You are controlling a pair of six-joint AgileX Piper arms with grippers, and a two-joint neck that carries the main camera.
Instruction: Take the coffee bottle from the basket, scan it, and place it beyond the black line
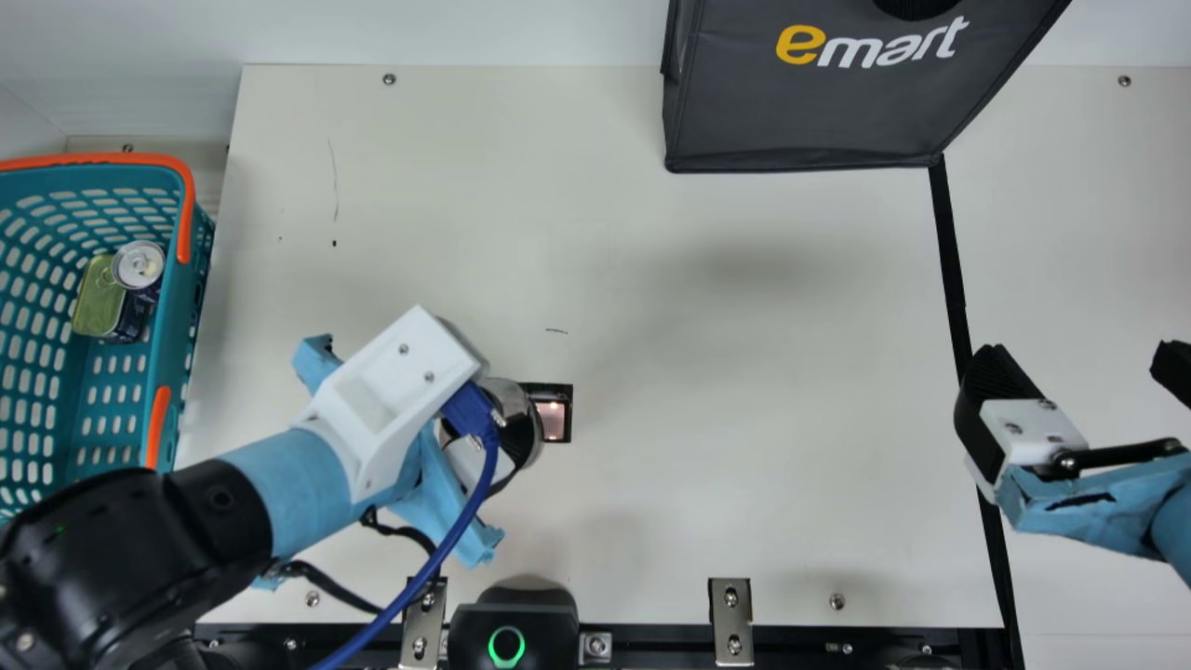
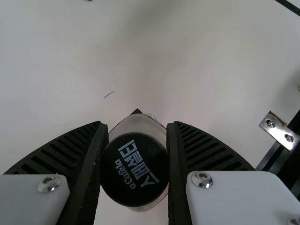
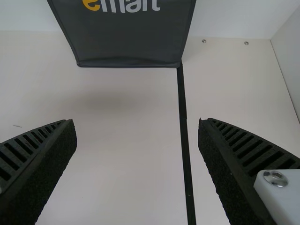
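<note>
Coffee bottle [image 2: 134, 169] is out of the basket [image 1: 174, 326], clasped around its sides by the left gripper [image 2: 136, 140], just beside the small lit window [image 1: 552, 421]. Scanning appears in hand; completion cannot be confirmed. Placing beyond the black line [image 1: 951, 261] remains. Right gripper [image 3: 137, 123] holds nothing, fingers spread wide, near the line. Table top [image 1: 744, 279] between window and line offers room to carry across. Limits: dark bag [image 1: 809, 102] at the far edge, metal bracket [image 1: 730, 619] at the near edge, right gripper.
</note>
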